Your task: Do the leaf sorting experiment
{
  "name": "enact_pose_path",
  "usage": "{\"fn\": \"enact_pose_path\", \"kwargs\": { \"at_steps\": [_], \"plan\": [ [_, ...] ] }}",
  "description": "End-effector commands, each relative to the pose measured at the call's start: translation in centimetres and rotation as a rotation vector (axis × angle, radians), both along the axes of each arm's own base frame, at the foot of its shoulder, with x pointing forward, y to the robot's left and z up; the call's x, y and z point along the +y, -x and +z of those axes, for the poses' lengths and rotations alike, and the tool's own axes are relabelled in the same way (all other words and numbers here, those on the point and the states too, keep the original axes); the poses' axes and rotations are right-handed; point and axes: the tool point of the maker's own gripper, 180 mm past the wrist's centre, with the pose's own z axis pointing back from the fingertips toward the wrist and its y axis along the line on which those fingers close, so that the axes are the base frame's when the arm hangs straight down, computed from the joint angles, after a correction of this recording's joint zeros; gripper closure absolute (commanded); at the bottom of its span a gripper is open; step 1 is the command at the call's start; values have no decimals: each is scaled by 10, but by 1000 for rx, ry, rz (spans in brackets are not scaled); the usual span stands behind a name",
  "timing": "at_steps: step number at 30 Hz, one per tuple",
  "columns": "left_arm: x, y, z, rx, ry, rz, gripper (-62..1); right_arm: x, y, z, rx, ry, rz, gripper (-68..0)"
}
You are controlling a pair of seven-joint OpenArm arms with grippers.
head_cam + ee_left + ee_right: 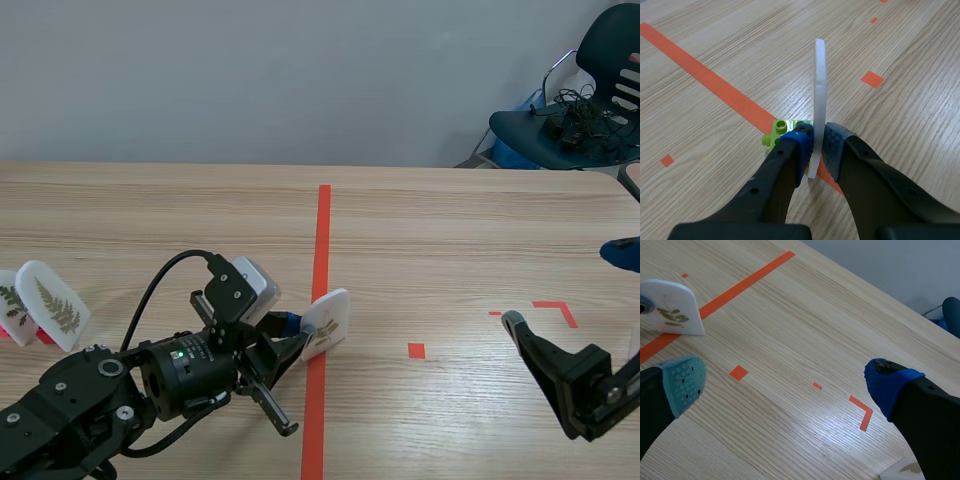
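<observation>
A white round-topped plastic leaf card (819, 90), a lime-green toy brick (781, 131) at its foot, is pinched by the left gripper (817, 147) at the long orange-red tape line (322, 240), the right gripper (787, 385) held wide open well off it; card and brick could be parted by a skewed lift.

A leaf card (819, 100) stands upright between the left gripper's (815, 145) fingers, on a brick (782, 131) just ahead of them. Two more cards (55, 305) stand close together, off its left side.
</observation>
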Motion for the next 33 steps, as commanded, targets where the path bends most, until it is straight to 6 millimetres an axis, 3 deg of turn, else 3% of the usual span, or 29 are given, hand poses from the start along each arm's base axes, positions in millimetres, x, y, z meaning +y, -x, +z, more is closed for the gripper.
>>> {"fn": "enact_pose_path", "kwargs": {
  "at_steps": [1, 6, 11, 15, 18, 27, 29, 33],
  "plan": [
    [-7, -1, 14, -25, 44, -12, -53, -2, -6, 11, -38, -3, -4, -679],
    [-8, 6, 34, -20, 99, 10, -53, -2, -6, 11, -35, -2, -5, -679],
    [16, 13, 63, -16, 151, 100, -53, -2, -6, 11, -35, -2, -5, -679],
    [53, 15, 83, -29, 193, 226, -53, -2, -6, 11, -35, -2, -5, -679],
    [91, 14, 81, -11, 189, 346, -53, -2, -6, 11, -35, -2, -5, -679],
    [220, 2, 83, -81, 85, 777, -53, -2, -6, 11, -36, -2, -5, -679],
    [237, 4, 78, -66, 84, 830, -53, -2, -6, 11, -36, -2, -5, -679],
    [252, 12, 59, -15, 74, 877, -53, -2, -8, 13, -44, -2, -5, -679]
  ]
}}
